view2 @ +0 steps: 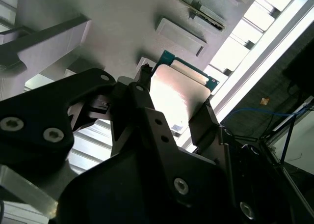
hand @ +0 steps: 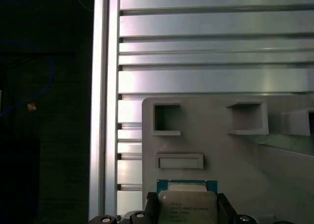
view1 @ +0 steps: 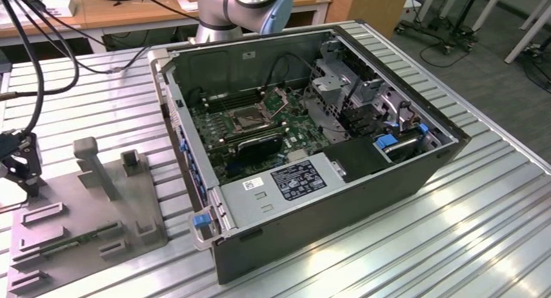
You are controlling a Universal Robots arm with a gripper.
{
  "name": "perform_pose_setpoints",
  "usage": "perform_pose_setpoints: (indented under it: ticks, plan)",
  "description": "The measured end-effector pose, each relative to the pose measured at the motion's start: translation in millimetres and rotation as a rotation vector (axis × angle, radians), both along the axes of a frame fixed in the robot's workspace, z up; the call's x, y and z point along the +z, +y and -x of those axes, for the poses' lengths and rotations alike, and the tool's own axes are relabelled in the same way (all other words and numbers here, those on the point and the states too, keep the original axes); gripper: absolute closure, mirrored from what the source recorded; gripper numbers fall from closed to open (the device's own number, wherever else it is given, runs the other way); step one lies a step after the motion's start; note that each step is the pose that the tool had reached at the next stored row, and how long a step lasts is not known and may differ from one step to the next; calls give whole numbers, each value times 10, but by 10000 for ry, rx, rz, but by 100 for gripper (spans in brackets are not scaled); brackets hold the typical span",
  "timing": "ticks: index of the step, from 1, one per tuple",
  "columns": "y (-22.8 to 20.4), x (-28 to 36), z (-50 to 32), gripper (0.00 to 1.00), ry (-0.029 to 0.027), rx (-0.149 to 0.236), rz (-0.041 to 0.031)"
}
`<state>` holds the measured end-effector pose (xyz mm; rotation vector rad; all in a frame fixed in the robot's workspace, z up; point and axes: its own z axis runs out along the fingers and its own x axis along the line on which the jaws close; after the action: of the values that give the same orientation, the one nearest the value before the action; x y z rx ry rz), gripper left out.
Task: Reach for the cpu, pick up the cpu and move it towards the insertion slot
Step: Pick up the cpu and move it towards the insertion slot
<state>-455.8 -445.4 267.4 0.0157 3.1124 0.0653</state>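
View of the pick station. We see one end effector with two dark fingers closed against opposite edges of the one cpu, whose pale metal top faces the camera in both wrist views. We judge that the edge grip spares the flat top and the underside. The cpu sits between the fingers directly over the grey tray; we cannot tell whether it is clear of the tray surface.

In the exterior view the end effector hangs at the exterior view's left, above the tray, well apart from the one insertion slot. The slot lies on the green motherboard inside the single computer case. The case rests on its side on the ribbed counter with its panel off. We take it that this turns the slot upward for approach from above.

The tray presumably fixes each part in a known place. In the first wrist view it shows two square recesses and one shallow rectangular one. One green memory strip lies near the tray's front edge
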Motion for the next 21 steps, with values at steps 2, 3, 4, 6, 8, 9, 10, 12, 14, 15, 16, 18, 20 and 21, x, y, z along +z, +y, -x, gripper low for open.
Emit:
perform_pose_setpoints:
  ticks: [2, 3, 4, 6, 8, 9, 10, 12, 14, 15, 16, 18, 20, 21]
  plan:
    - [0, 14, 0, 45, -1, 0, -1]
    - [0, 21, 0, 45, -1, 0, -1]
    - [0, 28, 0, 45, -2, 0, -1]
    - [0, 44, 0, 45, -1, 0, 0]
    - [0, 59, 0, 45, -1, 0, 0]
    - [0, 65, 0, 45, -1, 0, 0]
    - [0, 66, 0, 45, -3, 0, -1]
    - [-1, 66, -1, 45, -3, 2, 39]
    - [0, 67, 0, 45, -1, 1, 44]
    - [0, 67, 0, 45, 0, 0, 50]
    - [0, 67, 0, 45, -1, 0, 66]
    - [1, 68, 0, 45, 0, -2, 157]
    - [0, 67, 0, 45, -2, 0, 247]
    - [-1, 67, 0, 45, -2, 1, 267]
